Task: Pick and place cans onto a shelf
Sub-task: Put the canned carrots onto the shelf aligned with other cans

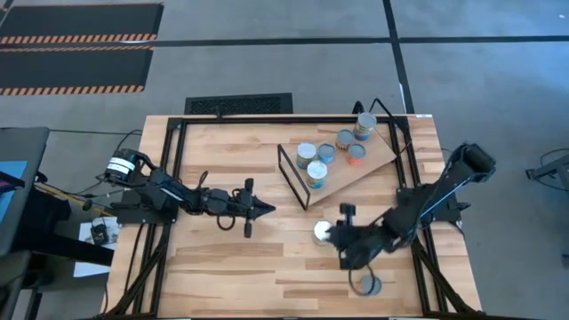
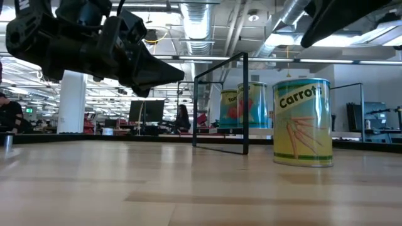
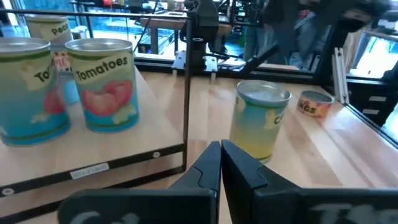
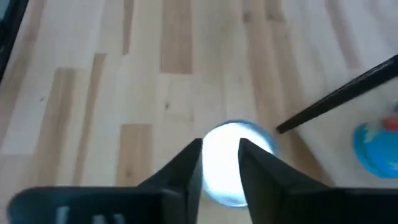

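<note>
The carrots can [image 1: 323,233] stands upright on the surface [image 1: 222,267], just near of the shelf's black wire frame end [image 1: 292,176]. The right end effector [image 1: 342,233] is directly above the can's shiny top; in the right wrist view its two dark fingers [image 4: 186,171] stand a little apart over the lid, not gripping the can. A flat tin [image 1: 368,285] lies nearer, beside the right arm. The shelf [image 1: 373,158] sits toward the far right of the surface and carries six cans [image 1: 316,173], among them two tomatoes cans [image 3: 102,84] close to the wire frame. The left end effector [image 1: 267,209] hovers left of the shelf, pointing toward the carrots can, its fingers pressed together and holding nothing.
</note>
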